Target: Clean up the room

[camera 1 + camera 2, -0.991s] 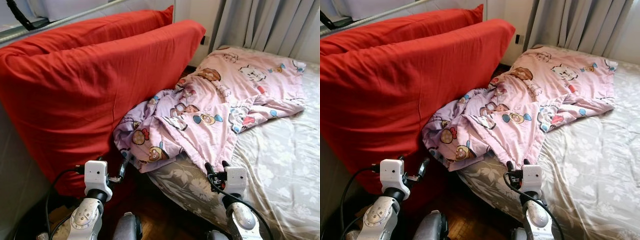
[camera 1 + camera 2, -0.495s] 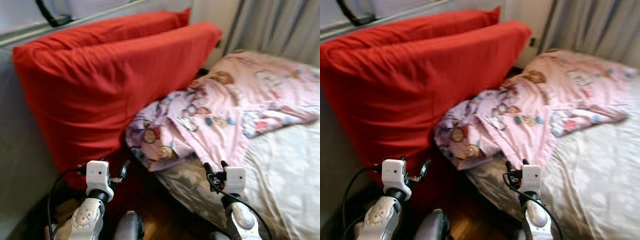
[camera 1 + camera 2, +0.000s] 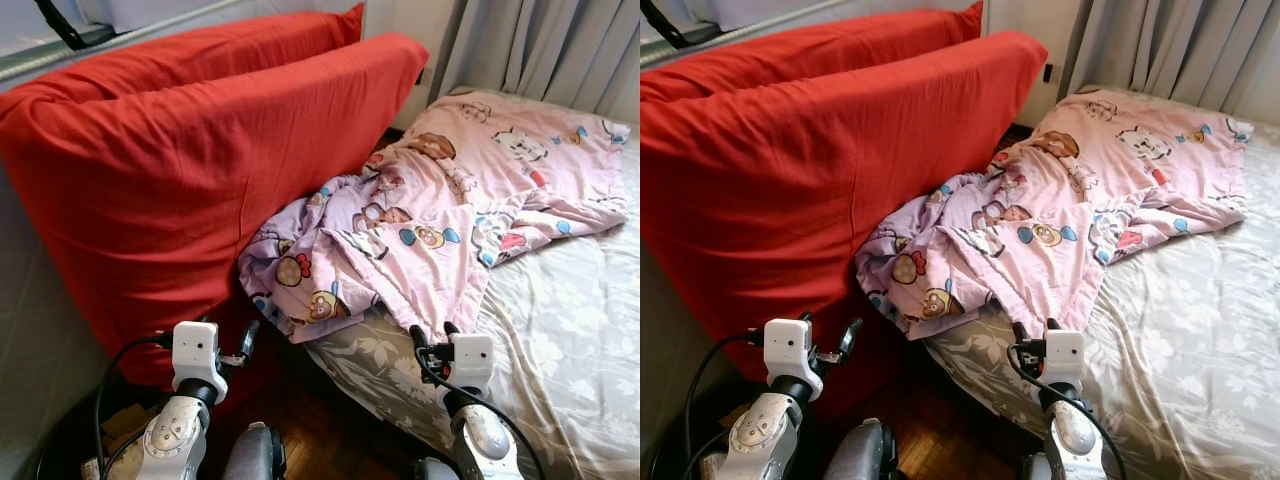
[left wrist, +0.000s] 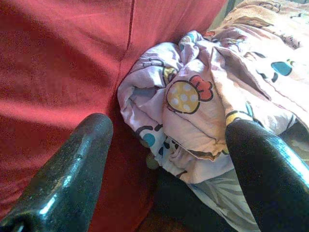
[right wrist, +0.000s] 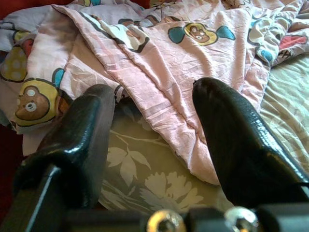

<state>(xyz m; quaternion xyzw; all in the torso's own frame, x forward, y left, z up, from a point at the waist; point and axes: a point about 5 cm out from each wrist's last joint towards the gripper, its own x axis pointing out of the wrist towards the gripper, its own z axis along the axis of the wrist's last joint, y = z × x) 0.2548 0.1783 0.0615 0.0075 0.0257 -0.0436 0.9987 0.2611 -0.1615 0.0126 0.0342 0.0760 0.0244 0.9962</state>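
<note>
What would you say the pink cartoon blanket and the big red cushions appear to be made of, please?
Pink blanket: thin woven fabric, likely cotton, matte; it creases sharply and bunches in soft folds at the bed edge. Red cushions: matte woven cloth cover, with a visible seam and slight wrinkles, over a thick, probably foam, filling.

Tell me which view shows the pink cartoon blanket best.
The left eye view: the whole pink blanket lies crumpled across the bed beside the red cushion. The right eye view matches; the wrist views catch close-up folds.
</note>
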